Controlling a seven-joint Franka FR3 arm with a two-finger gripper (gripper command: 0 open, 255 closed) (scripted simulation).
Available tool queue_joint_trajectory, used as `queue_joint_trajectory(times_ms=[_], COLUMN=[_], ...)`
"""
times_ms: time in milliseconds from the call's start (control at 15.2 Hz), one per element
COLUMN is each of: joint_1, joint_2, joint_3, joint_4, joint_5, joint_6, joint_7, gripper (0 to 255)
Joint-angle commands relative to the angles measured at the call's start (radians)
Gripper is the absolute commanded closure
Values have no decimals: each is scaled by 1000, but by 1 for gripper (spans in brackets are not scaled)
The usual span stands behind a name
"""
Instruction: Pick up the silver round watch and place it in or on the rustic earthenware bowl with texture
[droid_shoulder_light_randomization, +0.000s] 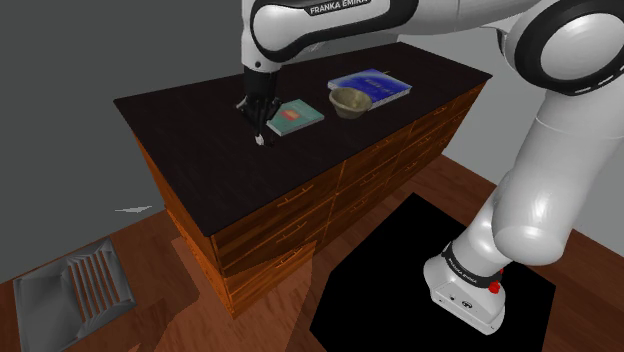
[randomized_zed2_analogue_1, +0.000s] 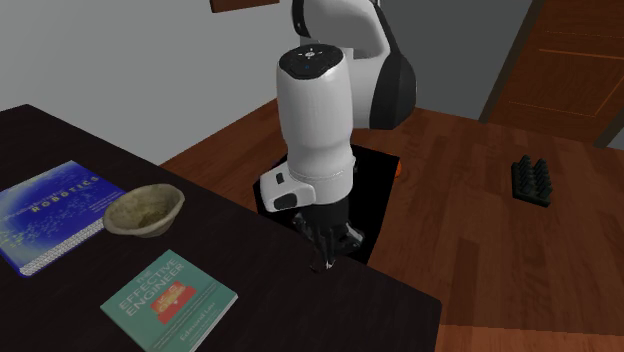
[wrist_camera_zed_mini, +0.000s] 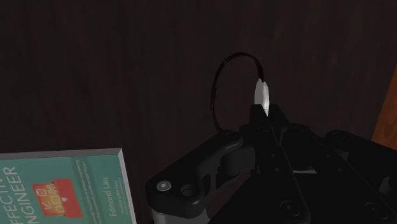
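Pinched edge-on btw jaws: watch (wrist_camera_zed_mini: 261, 95), strap loop beyond tips; prob. secure for carry to bowl (droid_shoulder_light_randomization: 350, 107), well apart.

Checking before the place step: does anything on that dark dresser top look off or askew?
Nothing spilled or broken. One oddity: the rough tan bowl overlaps an edge of the blue book, so it may sit slightly tilted. The silver round watch shows edge-on at the black gripper, its thin strap looped.
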Motion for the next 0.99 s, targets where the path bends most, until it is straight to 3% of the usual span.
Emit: queue_joint_trajectory(times_ms=[0,726,924], joint_1=[-1,0,-43], joint_2=[-5,-16,-42], joint_3=[0,1,-24], joint_4=[22,151,125], joint_5=[0,0,12], joint_6=[-27,-167,-172], joint_7=[0,11,-58], gripper=[255,255,255])
